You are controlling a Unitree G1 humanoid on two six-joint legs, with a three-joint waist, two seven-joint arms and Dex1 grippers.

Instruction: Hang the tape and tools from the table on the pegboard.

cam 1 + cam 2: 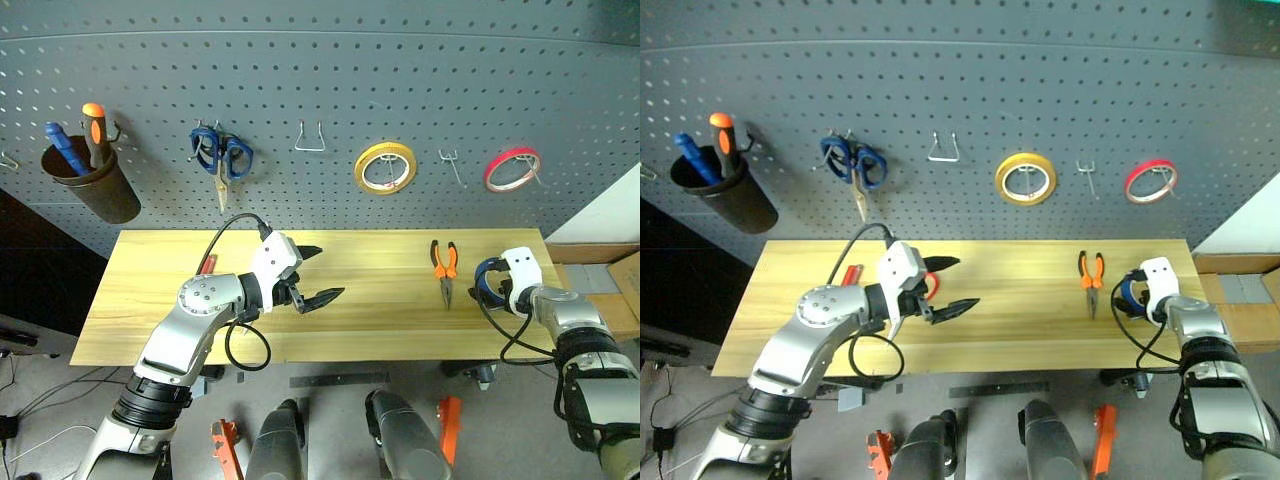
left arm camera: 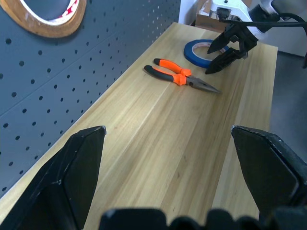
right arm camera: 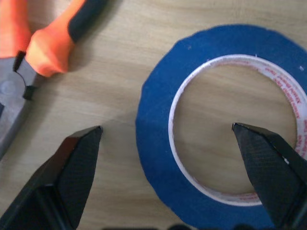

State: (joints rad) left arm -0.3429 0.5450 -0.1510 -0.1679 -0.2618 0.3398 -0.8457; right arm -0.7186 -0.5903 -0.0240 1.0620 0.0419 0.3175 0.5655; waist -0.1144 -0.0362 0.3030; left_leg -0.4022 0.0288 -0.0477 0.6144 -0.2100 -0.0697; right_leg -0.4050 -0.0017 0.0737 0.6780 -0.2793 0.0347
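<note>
pegboard [image 1: 400,80] behind, yellow tape [image 1: 385,167], pliers [image 1: 445,268] beside blue tape [image 3: 206,120]

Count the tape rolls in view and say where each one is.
3. The yellow roll and the red-pink roll hang on the pegboard. The blue tape lies flat on the table beneath the open right gripper.

Three tape rolls: one flat blue roll [image 3: 158,143], one yellow [image 1: 385,167], one red-pink [image 1: 512,169]. One pair of orange-and-black pliers [image 1: 445,268]. One pair of blue-handled scissors [image 1: 221,156]. Two screwdrivers in a dark cup [image 1: 95,185].
</note>
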